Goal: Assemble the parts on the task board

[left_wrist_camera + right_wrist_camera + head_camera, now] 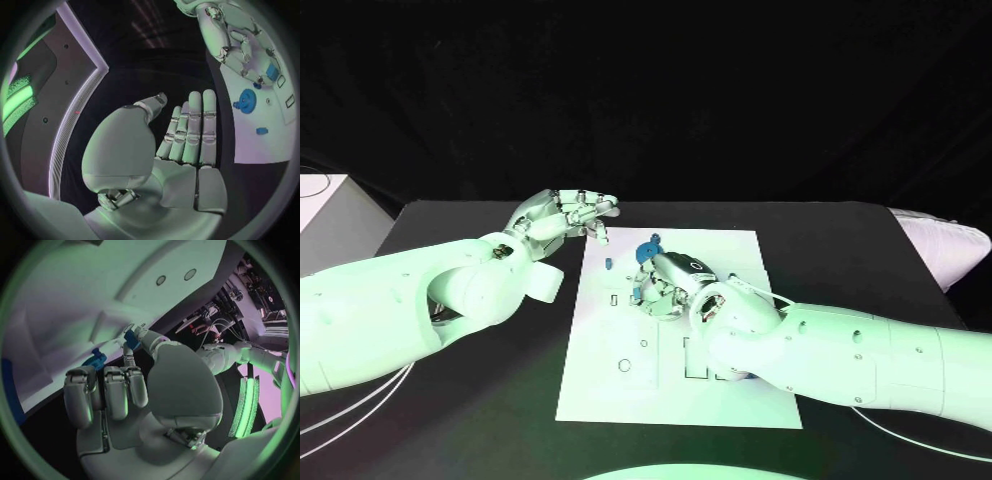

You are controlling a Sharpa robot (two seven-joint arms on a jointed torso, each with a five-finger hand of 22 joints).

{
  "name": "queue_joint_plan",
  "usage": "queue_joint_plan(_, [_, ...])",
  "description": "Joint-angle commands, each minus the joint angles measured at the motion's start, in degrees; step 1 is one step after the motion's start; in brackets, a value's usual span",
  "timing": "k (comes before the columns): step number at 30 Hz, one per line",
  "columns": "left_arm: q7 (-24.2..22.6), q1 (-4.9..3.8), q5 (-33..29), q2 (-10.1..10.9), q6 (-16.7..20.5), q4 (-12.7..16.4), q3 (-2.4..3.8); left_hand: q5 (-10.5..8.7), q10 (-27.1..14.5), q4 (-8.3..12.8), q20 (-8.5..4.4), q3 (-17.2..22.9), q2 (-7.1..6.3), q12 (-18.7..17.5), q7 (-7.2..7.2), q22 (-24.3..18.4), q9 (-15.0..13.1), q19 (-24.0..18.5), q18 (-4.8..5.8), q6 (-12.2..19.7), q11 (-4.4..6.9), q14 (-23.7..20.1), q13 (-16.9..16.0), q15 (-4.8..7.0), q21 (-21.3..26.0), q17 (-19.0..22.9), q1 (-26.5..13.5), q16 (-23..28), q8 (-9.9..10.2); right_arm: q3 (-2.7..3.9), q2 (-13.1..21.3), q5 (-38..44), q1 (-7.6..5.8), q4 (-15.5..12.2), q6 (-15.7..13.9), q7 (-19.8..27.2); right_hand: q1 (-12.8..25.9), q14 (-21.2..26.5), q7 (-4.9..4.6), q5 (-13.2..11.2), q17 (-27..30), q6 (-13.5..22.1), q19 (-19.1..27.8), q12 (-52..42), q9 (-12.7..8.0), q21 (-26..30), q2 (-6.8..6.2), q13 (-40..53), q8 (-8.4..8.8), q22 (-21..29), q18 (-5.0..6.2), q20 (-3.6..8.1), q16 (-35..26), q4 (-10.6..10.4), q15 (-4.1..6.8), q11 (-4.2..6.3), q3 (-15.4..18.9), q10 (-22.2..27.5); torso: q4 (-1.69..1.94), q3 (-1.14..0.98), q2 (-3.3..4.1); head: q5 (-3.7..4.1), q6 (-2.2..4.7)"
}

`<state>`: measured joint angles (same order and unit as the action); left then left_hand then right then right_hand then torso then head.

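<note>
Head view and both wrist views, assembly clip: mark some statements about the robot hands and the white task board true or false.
1. The left robot hand holds a blue part. False: its fingers are apart and hold nothing.
2. The right robot hand is over the flat white task board. True.
3. A round blue disc-shaped part lies on the board. True.
4. The right robot hand pinches a small blue part at its fingertips. True.
5. The left robot hand rests on the board's middle. False: it is beside the board's far corner.
</note>
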<state>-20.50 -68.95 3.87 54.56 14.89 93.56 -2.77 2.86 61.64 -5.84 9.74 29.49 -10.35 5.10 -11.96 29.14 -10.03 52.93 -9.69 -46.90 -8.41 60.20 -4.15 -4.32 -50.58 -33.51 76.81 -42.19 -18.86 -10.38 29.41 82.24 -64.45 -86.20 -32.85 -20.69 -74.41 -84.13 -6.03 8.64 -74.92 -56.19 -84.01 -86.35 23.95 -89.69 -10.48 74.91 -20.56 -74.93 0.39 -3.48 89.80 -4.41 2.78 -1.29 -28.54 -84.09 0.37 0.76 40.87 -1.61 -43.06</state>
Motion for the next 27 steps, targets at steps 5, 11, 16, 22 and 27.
queue_joint_plan(5, [-0.22, -0.03, -0.12, -0.13, -1.14, -0.03, 0.01, 0.02, 0.15, -0.02, 0.04, 0.41, 0.2, -0.25, -0.74, 0.06, -0.08, -0.55, -0.8, 0.36, -0.34, -0.38, -0.05, -0.15, -0.31, -0.06, -0.57, -0.19, 0.31, -0.09, 0.03, 0.84, 0.27, 0.42, -0.15, 0.22, 0.29, -5.87, 0.08, 0.13, -15.08, 0.13, -5.99, 0.28, 1.97, -0.31, 0.11, 11.34, -0.18, -15.07, -0.39, -0.08, 0.2, 0.22, -0.36, -0.21, -0.22, -2.24, 0.07, 0.04, -0.04, 0.12, -0.16])
queue_joint_plan(11, [-0.21, -0.02, -0.12, -0.17, -1.21, -0.07, 0.01, 0.02, 0.15, -0.02, 0.04, 0.41, 0.2, -0.25, -0.74, 0.06, -0.08, -0.55, -0.8, 0.36, -0.34, -0.38, -0.05, -0.15, -0.31, -0.06, -0.57, -0.19, 0.31, -0.15, -0.14, 0.86, 0.51, 0.77, 0.14, 0.12, 0.36, -5.87, 0.03, 0.12, -15.08, 0.22, -5.99, 0.35, 1.95, -0.31, 0.01, 11.28, -0.18, -15.07, -0.39, -0.11, 0.2, 0.24, -0.39, -0.24, -0.2, -2.17, 0.07, 0.05, -0.02, -0.07, -0.33])
queue_joint_plan(16, [-0.21, -0.02, -0.12, -0.19, -1.24, -0.13, 0.0, 0.02, 0.15, -0.02, 0.04, 0.41, 0.2, -0.25, -0.74, 0.06, -0.08, -0.55, -0.8, 0.36, -0.34, -0.38, -0.05, -0.15, -0.31, -0.06, -0.57, -0.19, 0.31, -0.21, -0.19, 0.91, 0.7, 1.02, 0.32, 0.05, 0.36, -5.87, 0.03, 0.12, -15.08, 0.22, -5.99, 0.35, 1.95, -0.31, 0.01, 11.28, -0.18, -15.07, -0.39, -0.11, 0.2, 0.24, -0.39, -0.24, -0.2, -2.17, 0.04, 0.04, -0.08, -0.18, -0.46])
queue_joint_plan(22, [-0.19, -0.02, -0.12, -0.2, -1.23, -0.17, 0.0, 0.02, 0.15, -0.02, 0.04, 0.41, 0.2, -0.25, -0.74, 0.06, -0.08, -0.55, -0.8, 0.36, -0.34, -0.38, -0.05, -0.15, -0.31, -0.06, -0.57, -0.19, 0.31, -0.25, -0.22, 0.93, 0.86, 1.2, 0.47, 0.05, 0.52, -5.86, -0.05, 0.09, -15.06, 0.38, -5.99, 0.45, 1.92, -0.31, -0.13, 11.2, -0.18, -15.07, -0.39, -0.16, 0.19, 0.23, -0.45, -0.31, -0.19, -2.08, -0.01, 0.06, -0.04, -0.23, -0.53])
queue_joint_plan(27, [-0.16, -0.02, -0.12, -0.25, -1.26, -0.26, 0.0, 0.02, 0.15, -0.02, 0.04, 0.41, 0.2, -0.25, -0.74, 0.06, -0.08, -0.55, -0.8, 0.36, -0.34, -0.38, -0.05, -0.15, -0.31, -0.06, -0.57, -0.19, 0.31, -0.27, -0.28, 0.99, 0.99, 1.29, 0.3, 0.08, 0.71, -5.86, -0.19, -0.04, -15.02, 0.7, -5.99, 0.7, 1.85, -0.31, -0.41, 10.96, -0.14, -15.07, -0.39, -0.25, 0.17, 0.26, -0.55, -0.43, -0.13, -1.83, 0.02, 0.07, -0.06, -0.19, -0.51])
